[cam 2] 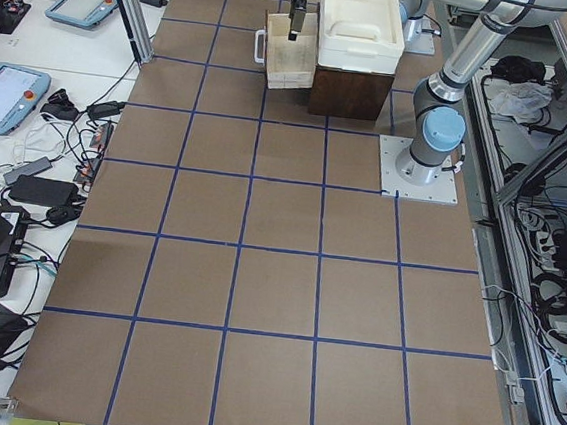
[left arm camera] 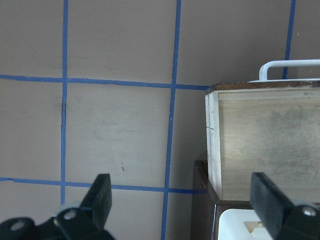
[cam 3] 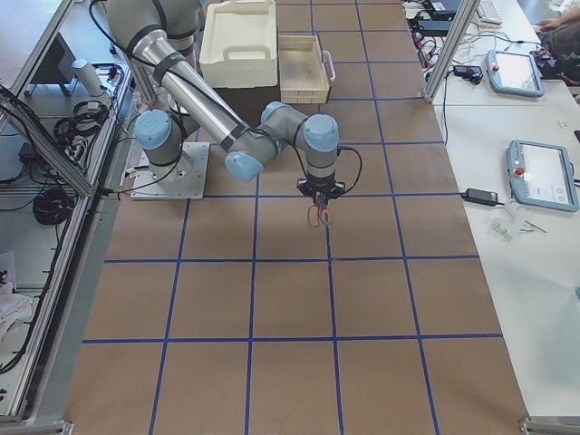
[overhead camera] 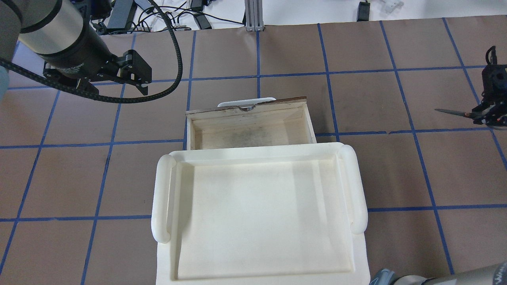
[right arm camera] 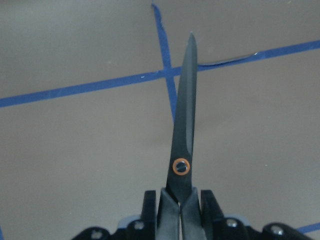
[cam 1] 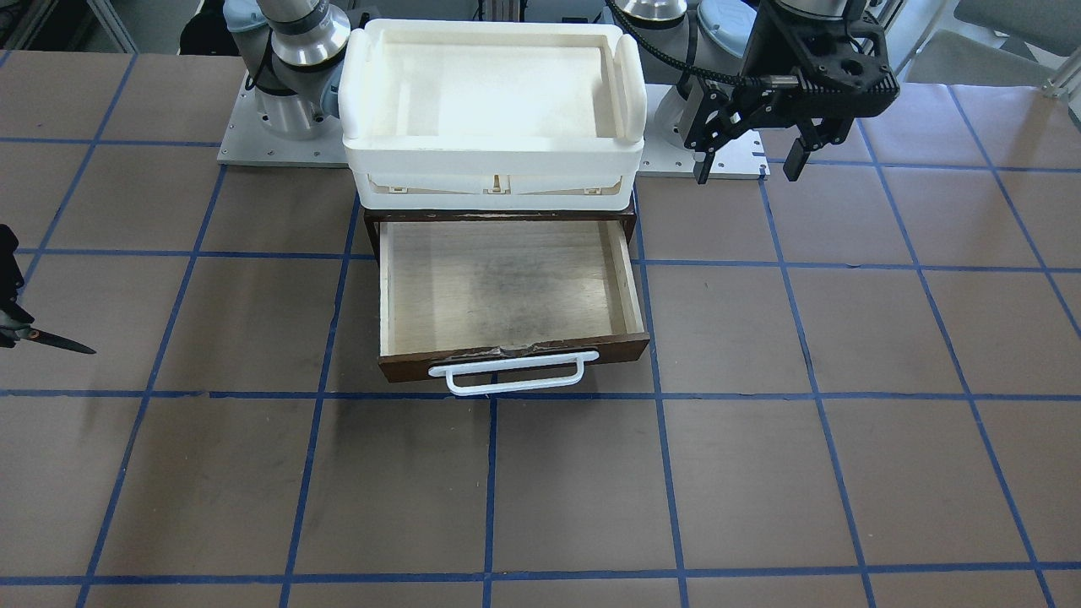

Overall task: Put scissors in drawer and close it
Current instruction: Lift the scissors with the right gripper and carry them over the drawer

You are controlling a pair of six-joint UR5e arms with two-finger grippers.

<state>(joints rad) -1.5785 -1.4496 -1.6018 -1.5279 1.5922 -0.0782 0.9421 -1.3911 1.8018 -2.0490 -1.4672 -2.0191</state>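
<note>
My right gripper (overhead camera: 486, 114) is shut on the scissors (overhead camera: 455, 113) far out to the right of the drawer, well apart from it. In the right wrist view the dark closed blades (right arm camera: 184, 135) stick straight out from between the fingers (right arm camera: 150, 207), over brown table with blue tape lines. In the front view the scissors (cam 1: 59, 341) show at the left edge. The drawer (cam 1: 507, 361) is pulled open, its pale inside bare, its white handle (cam 1: 507, 376) at the front. My left gripper (cam 1: 747, 165) hangs open and empty beside the drawer (left arm camera: 265, 145), its fingers (left arm camera: 100, 197) spread wide.
A white plastic tray (overhead camera: 160, 198) sits on top of the dark cabinet (cam 2: 350, 93) that houses the drawer. Both arm bases (cam 1: 291, 101) stand on plates behind it. Tablets and cables lie on side benches beyond the table's edge (cam 2: 8, 96).
</note>
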